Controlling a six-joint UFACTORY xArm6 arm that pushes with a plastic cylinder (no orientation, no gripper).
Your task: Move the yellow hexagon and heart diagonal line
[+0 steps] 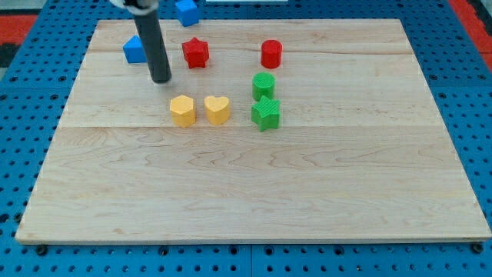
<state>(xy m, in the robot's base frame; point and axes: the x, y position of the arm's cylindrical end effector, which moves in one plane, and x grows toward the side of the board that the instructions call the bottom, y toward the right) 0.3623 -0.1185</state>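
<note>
Looking at the board [254, 192] right now, I'd say the job is barely started: the yellow hexagon [182, 110] and the yellow heart [217, 109] sit side by side just above the middle, a bit toward the view's left, near each other with a thin gap, and the pair runs pretty much flat left-to-right instead of on a slant. So the long axis of the two-block line is horizontal across the view, and one of them has to get nudged up or down to make it diagonal. The heart looks like it has its lobes toward the view's top and its point toward the bottom; the hexagon has no real direction that I can make out. My tip [161, 79] is just a bare rod, nothing to open or close and nothing held, and it's on the move up and to the left of the hexagon, near it but not touching. Beyond the rod there's a blue block [133, 51], and to its right a red star [196, 52]. Further right are a red cylinder [271, 54], a green cylinder [264, 85] and a green star [266, 113], the two greens touching or nearly so, plus another blue block [186, 11] off the board's top edge.
</note>
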